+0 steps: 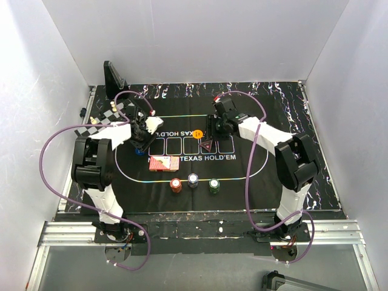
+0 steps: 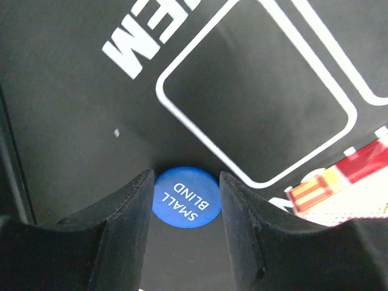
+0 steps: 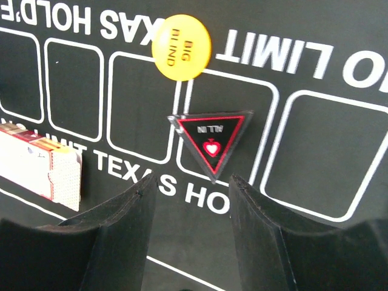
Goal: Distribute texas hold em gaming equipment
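left end effector (image 2: 186,177) is pinching the blue chip (image 2: 185,199); right end effector (image 3: 191,183) is spread wide close to the triangular marker (image 3: 212,138)

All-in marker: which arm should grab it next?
Right. The right gripper is open, with the all-in marker just ahead of its fingers. The left gripper is shut on the blue small blind chip, farther from the marker.
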